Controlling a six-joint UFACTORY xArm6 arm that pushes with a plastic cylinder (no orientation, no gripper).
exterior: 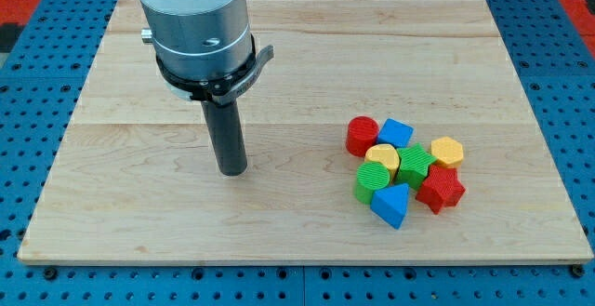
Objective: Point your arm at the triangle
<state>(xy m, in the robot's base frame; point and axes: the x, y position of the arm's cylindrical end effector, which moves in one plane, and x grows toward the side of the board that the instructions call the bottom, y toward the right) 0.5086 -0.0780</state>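
Observation:
A blue triangle block (390, 205) lies at the bottom of a tight cluster of blocks right of the board's middle. Around it are a green cylinder (370, 184), a red star (440, 189), a green star-like block (415, 165), a yellow round block (381, 157), a yellow hexagon (447, 151), a blue cube (395, 133) and a red cylinder (362, 136). My tip (232, 170) rests on the board well to the left of the cluster, touching no block. It is about a third of the board's width from the triangle.
The wooden board (139, 213) lies on a blue pegboard table (28, 83). The arm's grey body (197, 18) hangs over the board's upper left. All the blocks touch or nearly touch one another.

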